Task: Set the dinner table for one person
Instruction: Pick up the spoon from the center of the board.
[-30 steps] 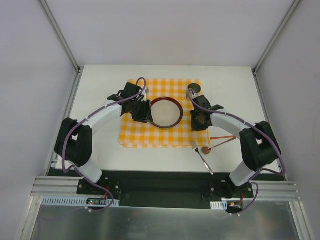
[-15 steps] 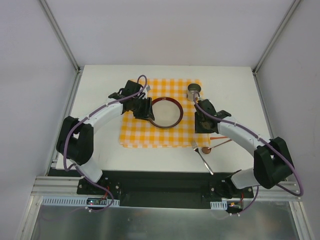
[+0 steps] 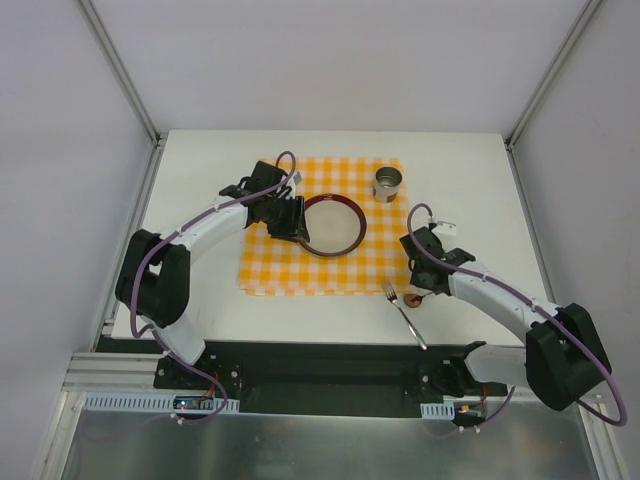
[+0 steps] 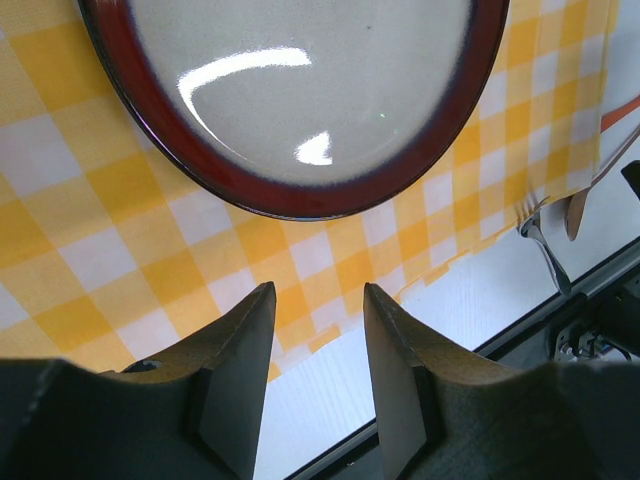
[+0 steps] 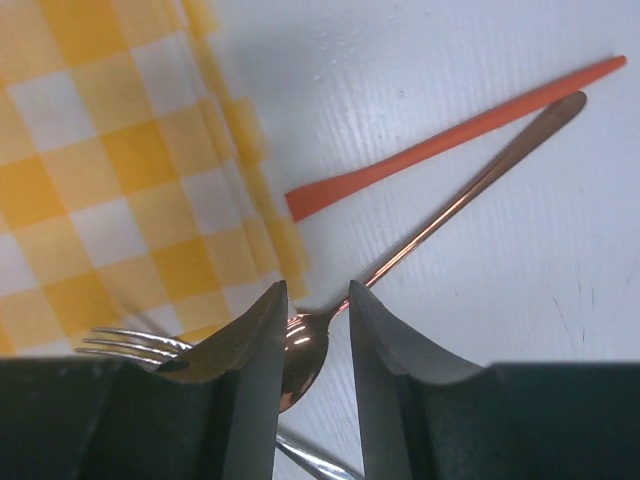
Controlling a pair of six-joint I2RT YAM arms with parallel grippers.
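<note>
My left tool (image 4: 318,300) hangs released, nothing between its fingers, over the orange-and-white checked cloth (image 4: 100,250) just beside the rim of the round grey plate with a dark red edge (image 4: 300,90). My right tool (image 5: 318,300) is parted too. It is poised over the bowl of the copper-coloured spoon (image 5: 470,185), beside the silver fork (image 5: 115,345) and a flat orange stick (image 5: 450,140) — whether it touches the spoon I cannot tell. Everything lies on the white rectangular counter (image 3: 200,180) in front of my arms; a small metal cup (image 3: 388,184) stands at the cloth's far right corner.
</note>
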